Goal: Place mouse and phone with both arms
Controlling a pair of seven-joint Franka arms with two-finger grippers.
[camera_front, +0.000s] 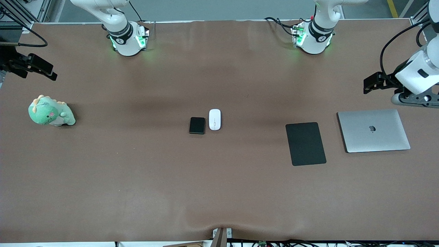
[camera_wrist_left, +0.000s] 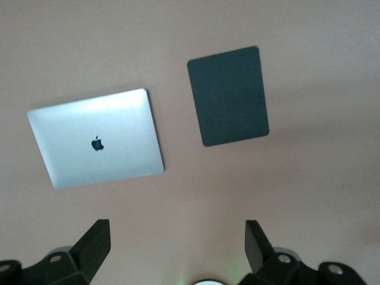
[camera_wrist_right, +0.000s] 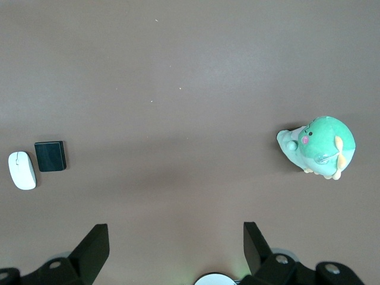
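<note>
The left claw (camera_wrist_left: 175, 252) hangs spread and empty over bare bench at the left arm's end, above the strip between the arm bases and the closed silver laptop (camera_front: 373, 130). Beside the laptop, toward the middle, lies the black mouse pad (camera_front: 305, 143), a narrow gap between their edges.

The right claw (camera_wrist_right: 172, 252) also hangs spread and empty, over the right arm's end of the bench (camera_front: 137, 178), near its edge. A green dinosaur plush (camera_front: 49, 112) sits just nearer the front camera than that claw.

The mouse (camera_front: 215, 119) and the phone (camera_front: 197, 125) lie side by side mid-bench, just apart, the phone toward the right arm's end. Wide bare surface surrounds the pair, well apart from plush and mouse pad.
</note>
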